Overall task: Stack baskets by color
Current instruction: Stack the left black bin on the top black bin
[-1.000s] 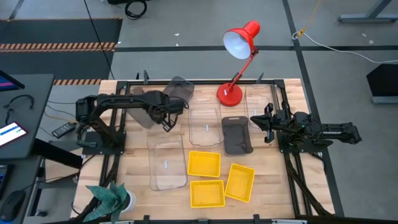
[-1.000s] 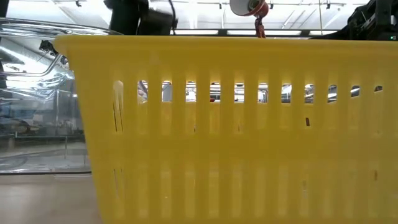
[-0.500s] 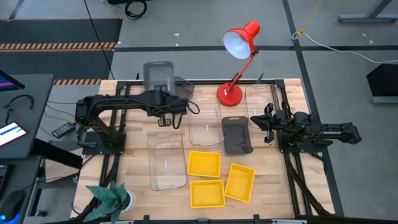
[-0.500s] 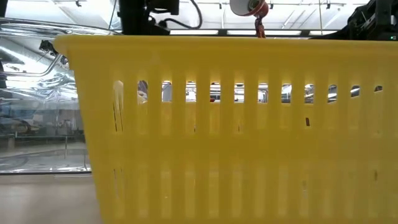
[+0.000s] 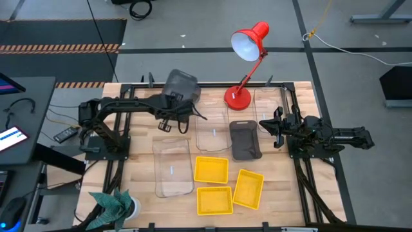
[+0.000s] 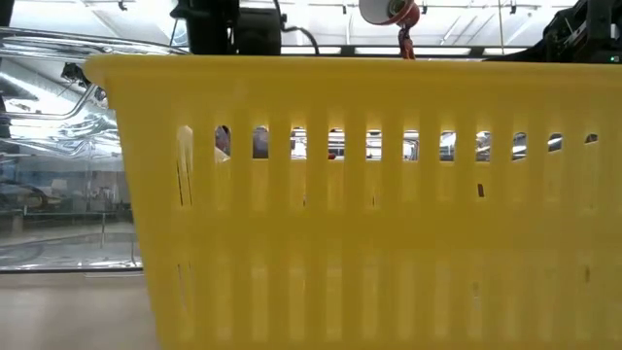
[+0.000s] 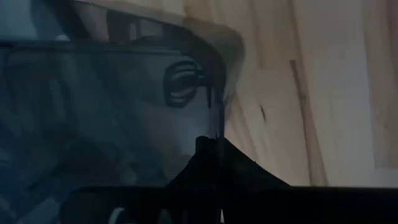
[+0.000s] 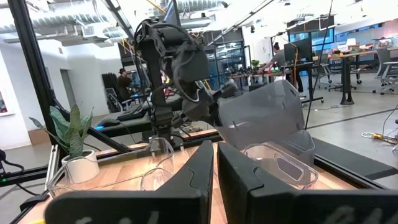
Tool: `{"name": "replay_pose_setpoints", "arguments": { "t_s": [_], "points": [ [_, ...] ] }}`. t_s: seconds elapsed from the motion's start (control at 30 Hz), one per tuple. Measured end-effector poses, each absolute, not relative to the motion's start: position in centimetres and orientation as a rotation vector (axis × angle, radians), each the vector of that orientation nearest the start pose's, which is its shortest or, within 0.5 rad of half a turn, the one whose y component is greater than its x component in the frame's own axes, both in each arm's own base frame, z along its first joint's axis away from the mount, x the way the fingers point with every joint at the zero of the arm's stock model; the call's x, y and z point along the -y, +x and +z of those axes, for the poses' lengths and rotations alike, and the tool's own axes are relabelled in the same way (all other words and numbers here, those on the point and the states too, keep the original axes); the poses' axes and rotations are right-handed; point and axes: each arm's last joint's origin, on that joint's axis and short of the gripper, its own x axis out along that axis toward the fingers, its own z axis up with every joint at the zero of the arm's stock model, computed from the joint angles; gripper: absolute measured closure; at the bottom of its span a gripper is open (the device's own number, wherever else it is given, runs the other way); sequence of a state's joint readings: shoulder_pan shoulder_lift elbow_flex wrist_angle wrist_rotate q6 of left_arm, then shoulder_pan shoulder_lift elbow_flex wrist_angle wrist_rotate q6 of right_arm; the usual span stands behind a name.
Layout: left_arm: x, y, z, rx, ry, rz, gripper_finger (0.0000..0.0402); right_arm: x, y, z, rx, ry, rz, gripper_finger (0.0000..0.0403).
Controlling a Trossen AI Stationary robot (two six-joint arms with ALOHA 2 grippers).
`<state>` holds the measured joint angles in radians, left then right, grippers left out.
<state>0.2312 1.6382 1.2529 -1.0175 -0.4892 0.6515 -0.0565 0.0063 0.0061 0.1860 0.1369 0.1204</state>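
My left gripper (image 5: 172, 103) is shut on a smoky dark grey basket (image 5: 180, 82), held up over the table's far left part. In the right wrist view that basket (image 8: 267, 112) hangs tilted above another basket (image 8: 280, 165), which lies on the table. A second dark grey basket (image 5: 245, 140) lies flat mid-table. Clear baskets (image 5: 172, 169) (image 5: 212, 132) and three yellow baskets (image 5: 211, 169) (image 5: 214, 200) (image 5: 248, 189) rest on their bottoms nearer the front. My right gripper (image 5: 273, 129) waits at the table's right, shut, with nothing in it. My left gripper pinches the grey basket by its rim at the end nearest the arm (image 5: 174, 95), between its two fingers (image 7: 211, 155). The fingers slant down from the table's left. The basket is lifted clear and tilted, reaching from the fingers toward the table's far edge.
A red desk lamp (image 5: 241, 96) stands at the far middle of the table. A potted plant (image 5: 116, 205) sits at the near left corner. A yellow basket (image 6: 369, 194) fills the low view. People show in the room beyond the table.
My left gripper has rolled about its own axis while staying nearly in place. The grey basket swung from the gripper's left side up over the far edge, then toward the right. It now stands over the basket at the far left. It has been lifted clear throughout.
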Motion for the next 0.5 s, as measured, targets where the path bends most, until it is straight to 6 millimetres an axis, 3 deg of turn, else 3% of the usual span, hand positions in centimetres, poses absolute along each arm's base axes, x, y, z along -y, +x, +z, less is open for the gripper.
{"name": "replay_pose_setpoints", "arguments": {
  "t_s": [0.33,0.5],
  "points": [
    [-8.81,28.92,23.53,-1.536,0.64,-0.101,0.0401,0.93,9.54,18.29,0.197,0.127,-0.181,0.0374],
    [-9.11,28.93,23.51,-1.51,0.563,-0.079,0.0392,0.94,9.55,18.28,0.196,0.127,-0.182,0.0374]
  ]
}}
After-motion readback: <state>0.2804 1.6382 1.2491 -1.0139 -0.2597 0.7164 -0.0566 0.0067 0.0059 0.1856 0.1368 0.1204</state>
